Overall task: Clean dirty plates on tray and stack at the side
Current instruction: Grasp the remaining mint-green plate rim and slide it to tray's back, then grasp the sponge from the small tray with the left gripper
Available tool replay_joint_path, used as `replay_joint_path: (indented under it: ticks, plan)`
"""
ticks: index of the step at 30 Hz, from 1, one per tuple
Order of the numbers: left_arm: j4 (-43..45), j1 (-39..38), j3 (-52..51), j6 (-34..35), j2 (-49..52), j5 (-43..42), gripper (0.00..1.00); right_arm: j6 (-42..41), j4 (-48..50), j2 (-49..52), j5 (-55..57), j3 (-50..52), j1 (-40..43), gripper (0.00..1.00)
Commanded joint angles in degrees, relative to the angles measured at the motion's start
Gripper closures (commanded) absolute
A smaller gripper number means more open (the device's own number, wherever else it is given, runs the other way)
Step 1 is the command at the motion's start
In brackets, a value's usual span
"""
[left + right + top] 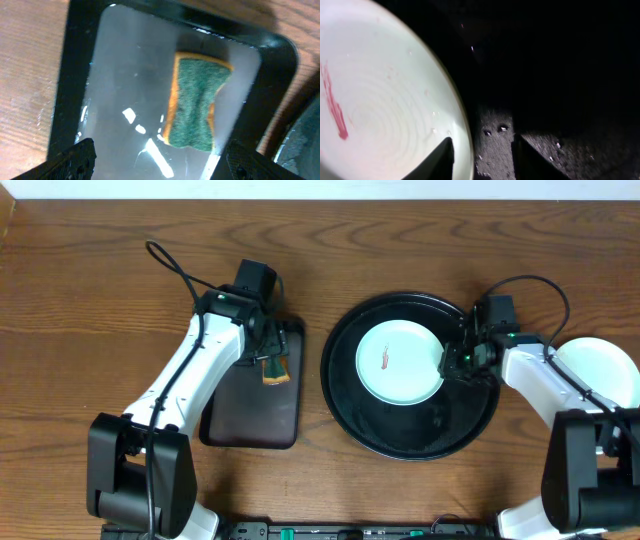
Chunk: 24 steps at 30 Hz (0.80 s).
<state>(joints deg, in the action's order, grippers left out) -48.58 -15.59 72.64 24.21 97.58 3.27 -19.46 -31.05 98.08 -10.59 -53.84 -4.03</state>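
One pale mint-white plate with a reddish smear lies on the round black tray, left of its centre. My right gripper is partly open, closing, and straddles the plate's right rim: in the right wrist view one finger is over the plate and the other over the tray. A second pale plate lies on the table at the right edge, partly under the right arm. The yellow plate is out of view. My left gripper is open and empty.
A smaller black rectangular tray lies left of the round tray and holds a green and orange sponge. In the left wrist view the sponge lies on that wet tray, just beyond the open left fingers.
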Motion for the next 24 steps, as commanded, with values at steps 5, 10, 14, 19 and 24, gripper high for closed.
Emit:
replay_joint_path:
  ticks: [5, 10, 14, 19, 24]
  plan:
    - [2.86, -0.5, -0.33, -0.26, 0.94, -0.09, 0.16, -5.81, 5.44, 7.34, -0.81, 0.24, -2.05, 0.89]
    - [2.01, -0.52, -0.68, -0.44, 1.86, -0.35, 0.16, -4.98, 5.14, 8.26, -0.79, 0.22, -1.92, 0.99]
    - [4.63, -0.52, -3.04, -1.25, 3.15, -2.29, 0.21, -3.56, 4.9, 7.63, -0.55, 0.22, -1.95, 0.99]
    - [9.16, -0.5, -6.84, -1.18, 5.9, -2.86, 0.25, -2.54, 4.37, 7.13, -0.42, 0.22, -1.92, 0.99]
    - [15.37, -0.52, -8.83, -1.2, 7.82, -5.75, 0.67, -2.54, 4.37, 7.13, -0.39, 0.22, -1.92, 0.99]
